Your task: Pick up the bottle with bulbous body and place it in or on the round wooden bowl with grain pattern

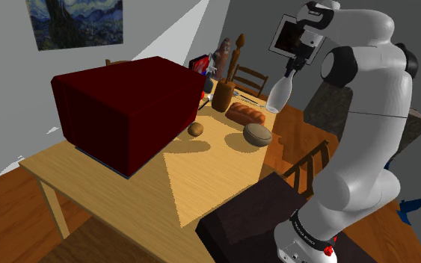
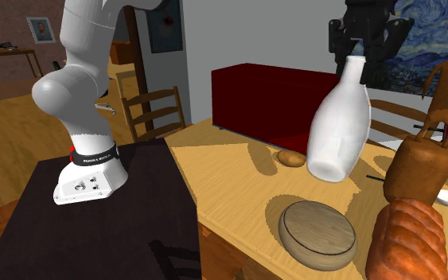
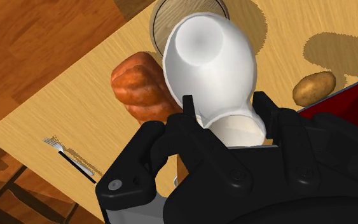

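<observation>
Two black fingers (image 3: 190,118) of the gripper (image 3: 225,113) pinch the narrow neck of the white bottle (image 3: 209,57), one on each side, and the bulbous body hangs below them. In the shoulder view the gripper (image 1: 294,66) holds the bottle (image 1: 277,96) in the air, well clear of the table (image 1: 201,179), so the pick-up half of the task looks done.

What is left is the carry and the release. The round wooden bowl (image 1: 257,134) sits on the table at about seven o'clock from the bottle in the shoulder view. In the second exterior view the bowl (image 2: 317,233) lies at about six to seven o'clock from the bottle (image 2: 340,127). From the wrist, part of the bowl's rim (image 3: 165,19) shows just past the bottle's base, so the bottle appears to hang close to over the bowl but not yet squarely above it. Nothing rests in or on the bowl.

Farther out, a bread loaf (image 1: 244,113) lies at about eleven o'clock from the bowl and a potato (image 1: 195,129) at about nine o'clock. Both are apart from the bowl. My judgement is that a short shift, a descent and an opening of the fingers remain.
</observation>
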Robot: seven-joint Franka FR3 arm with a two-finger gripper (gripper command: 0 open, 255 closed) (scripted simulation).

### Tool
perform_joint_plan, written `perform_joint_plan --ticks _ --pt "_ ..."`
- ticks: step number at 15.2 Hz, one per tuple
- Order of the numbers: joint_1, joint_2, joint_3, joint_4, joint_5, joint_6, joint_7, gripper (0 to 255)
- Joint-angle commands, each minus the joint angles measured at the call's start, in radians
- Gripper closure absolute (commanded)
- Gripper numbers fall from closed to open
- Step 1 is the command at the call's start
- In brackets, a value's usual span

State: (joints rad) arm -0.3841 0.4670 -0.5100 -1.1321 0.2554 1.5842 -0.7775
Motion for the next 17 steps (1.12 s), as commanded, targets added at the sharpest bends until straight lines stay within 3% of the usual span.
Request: perform_joint_plan --ticks 1,17 --pt "-0.021 0.033 0.003 0.047 0.015 -0.016 -0.009 255" --pt "0.031 -0.006 0.004 -0.235 0.002 0.223 -0.027 255"
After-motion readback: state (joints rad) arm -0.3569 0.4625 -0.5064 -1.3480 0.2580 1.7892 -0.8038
